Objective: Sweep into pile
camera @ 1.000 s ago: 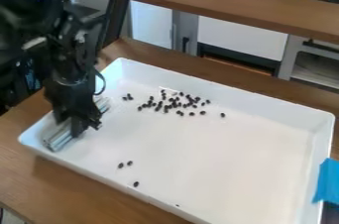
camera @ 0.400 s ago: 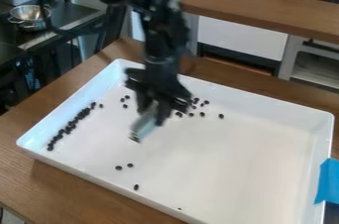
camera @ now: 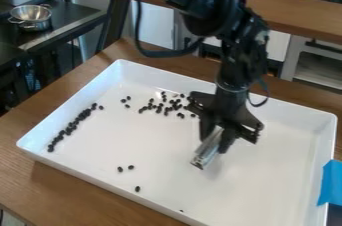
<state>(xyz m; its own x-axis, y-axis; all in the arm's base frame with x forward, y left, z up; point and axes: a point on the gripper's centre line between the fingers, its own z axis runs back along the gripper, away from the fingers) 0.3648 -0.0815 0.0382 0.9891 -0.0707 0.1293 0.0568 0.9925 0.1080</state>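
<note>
while my gripper (camera: pixel 217 137) pinches the shiny bar (camera: pixel 206 153), i should set it low behind the black bits (camera: pixel 159 110) and push slowly.

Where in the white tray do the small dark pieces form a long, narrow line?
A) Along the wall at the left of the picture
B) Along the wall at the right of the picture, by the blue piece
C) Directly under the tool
A, because the narrow line of dark pieces runs beside the left wall of the white tray.
</note>
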